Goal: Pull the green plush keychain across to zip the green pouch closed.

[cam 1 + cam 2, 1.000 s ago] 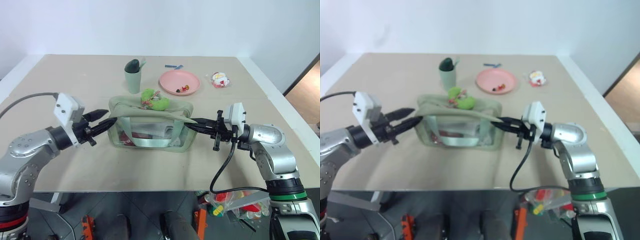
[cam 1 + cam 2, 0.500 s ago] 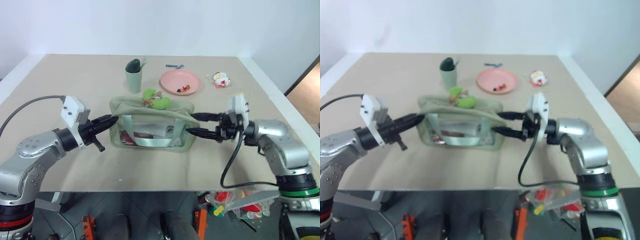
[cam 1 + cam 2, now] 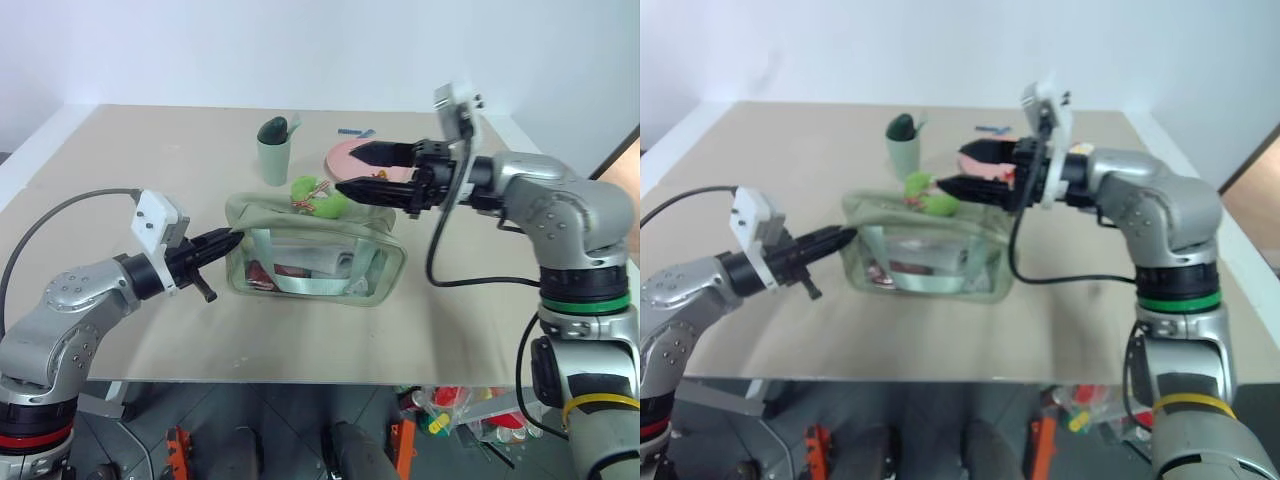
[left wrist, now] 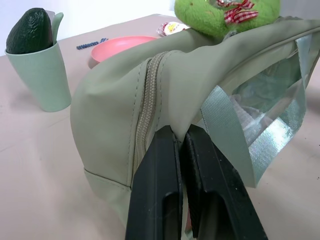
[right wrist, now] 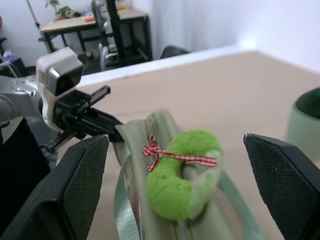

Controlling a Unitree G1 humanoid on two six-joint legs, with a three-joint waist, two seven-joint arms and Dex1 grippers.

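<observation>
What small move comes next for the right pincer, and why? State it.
Probably ease the right pincer forward over the fuzzy lime-green plush keychain and close on it. Its fingers are spread wide and empty just short of the charm, which sits on top of the sage-green fabric pouch, while the left pincer is shut on the pouch's end, bracing it.

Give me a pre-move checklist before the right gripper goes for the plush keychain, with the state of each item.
1. Left gripper shut on the end of the green pouch: ok.
2. Right gripper open: ok.
3. Green plush keychain between the open fingers: not ok; the gripper sits just short of it.
4. Keychain free on top of the pouch, nothing covering it: ok.
5. Pouch standing upright on the table: ok.
6. How far the zipper is open beyond the keychain: cannot tell.
</observation>
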